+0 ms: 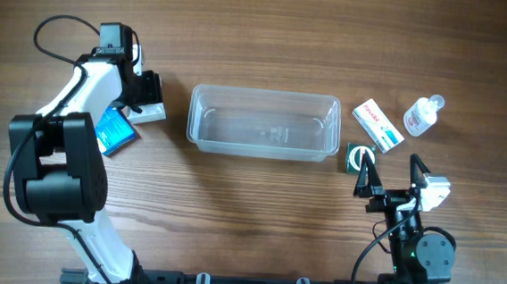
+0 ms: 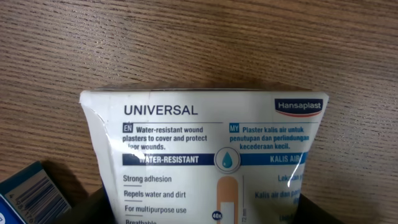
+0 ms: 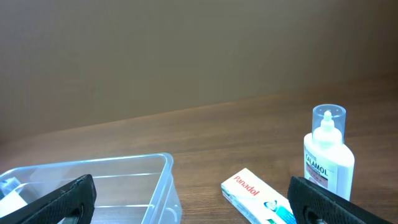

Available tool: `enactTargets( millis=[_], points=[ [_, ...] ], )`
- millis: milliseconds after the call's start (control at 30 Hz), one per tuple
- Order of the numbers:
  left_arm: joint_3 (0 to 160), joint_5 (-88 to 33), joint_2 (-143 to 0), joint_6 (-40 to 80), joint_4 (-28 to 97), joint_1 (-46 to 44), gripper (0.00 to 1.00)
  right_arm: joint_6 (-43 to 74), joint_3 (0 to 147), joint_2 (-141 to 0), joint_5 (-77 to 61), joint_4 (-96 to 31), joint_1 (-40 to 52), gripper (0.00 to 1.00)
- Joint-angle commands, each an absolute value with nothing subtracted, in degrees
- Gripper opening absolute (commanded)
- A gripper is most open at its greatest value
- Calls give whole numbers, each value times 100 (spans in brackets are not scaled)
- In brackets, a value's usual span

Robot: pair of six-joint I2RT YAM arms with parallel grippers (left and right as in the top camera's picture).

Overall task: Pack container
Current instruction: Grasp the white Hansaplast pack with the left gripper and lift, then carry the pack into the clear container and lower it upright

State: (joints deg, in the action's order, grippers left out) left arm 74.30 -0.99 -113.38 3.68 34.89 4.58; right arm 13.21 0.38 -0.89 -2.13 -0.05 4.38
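The left gripper (image 1: 146, 99) stands over the white plaster box (image 2: 205, 143), a dark finger at each lower corner of the wrist view and the box between them. Whether the pads already press on the card or merely flank it, I cannot tell. The box lies flat on the table (image 1: 261, 35), printed face up, with a blue box (image 1: 114, 132) just beside it, nearer the arm's base. The container (image 1: 266, 92) sits mid-table, well apart from this grasp, open side up and, from overhead, with nothing in it. The step in hand looks like picking up the plaster box. It should go best with the fingers squeezing two opposite sides squarely, firm enough to hold thin card without crushing it, then lifting straight up so the blue box is not dragged along. The right gripper (image 1: 390, 174) hangs with jaws spread wide and empty, near a Panadol box (image 1: 378, 124) and a small white bottle (image 1: 423, 115) past the container's other end.
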Motion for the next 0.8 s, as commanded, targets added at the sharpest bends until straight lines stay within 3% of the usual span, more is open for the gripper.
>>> enactTargets(
  millis=[0,367,767],
  points=[
    [7559,-209,-11367,344,3621,462,67,1369,30,-73,-305,10,410,100],
    [8077,-213,-10342,869,4370,364,69,1369,30,-80,-305,10,410,100],
    [8090,-38,-8879,1645,4637,-1192,68,1369,30,-80,-305,10,410,100]
  ],
)
